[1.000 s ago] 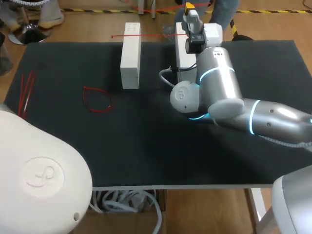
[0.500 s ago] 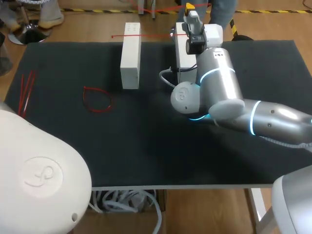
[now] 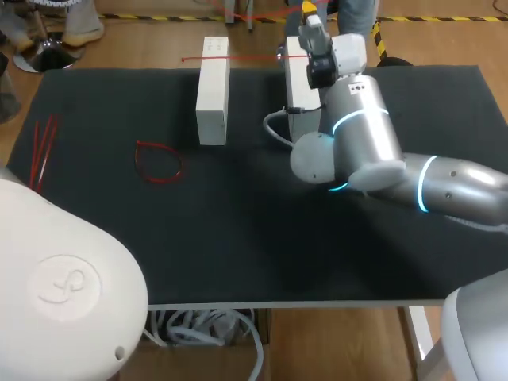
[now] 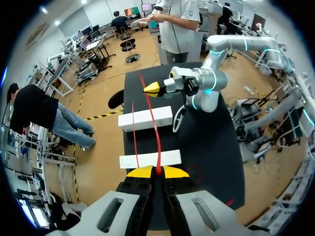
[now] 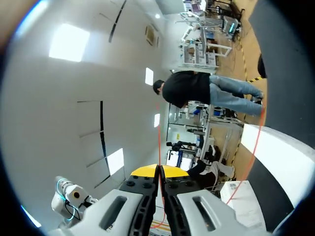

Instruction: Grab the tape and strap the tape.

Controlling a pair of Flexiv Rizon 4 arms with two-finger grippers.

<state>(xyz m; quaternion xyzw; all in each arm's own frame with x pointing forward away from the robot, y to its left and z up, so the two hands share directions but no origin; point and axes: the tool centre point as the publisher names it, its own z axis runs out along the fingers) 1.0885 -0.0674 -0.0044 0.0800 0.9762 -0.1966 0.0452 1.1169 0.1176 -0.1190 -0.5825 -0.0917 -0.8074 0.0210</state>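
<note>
A thin red tape (image 3: 238, 57) runs across the tops of two white blocks (image 3: 213, 95) (image 3: 298, 87) at the back of the table. My right gripper (image 3: 309, 11) hangs above the right block, shut on the tape. In the right wrist view the right gripper (image 5: 161, 169) pinches the tape (image 5: 158, 137), which rises ahead of it. In the left wrist view my left gripper (image 4: 157, 171) is shut on the tape's (image 4: 153, 123) other end. From there the tape stretches over both blocks (image 4: 145, 118) to my right gripper (image 4: 150, 88). The left gripper is outside the head view.
A loose red tape loop (image 3: 159, 163) lies on the black table (image 3: 238, 238) left of centre. Several red strips (image 3: 44, 151) lie near the left edge. My right arm's elbow (image 3: 349, 143) hangs over the table in front of the right block.
My right arm has shifted a little to the right, and its gripper has stayed about in place with the tape. Both grippers stay shut.
</note>
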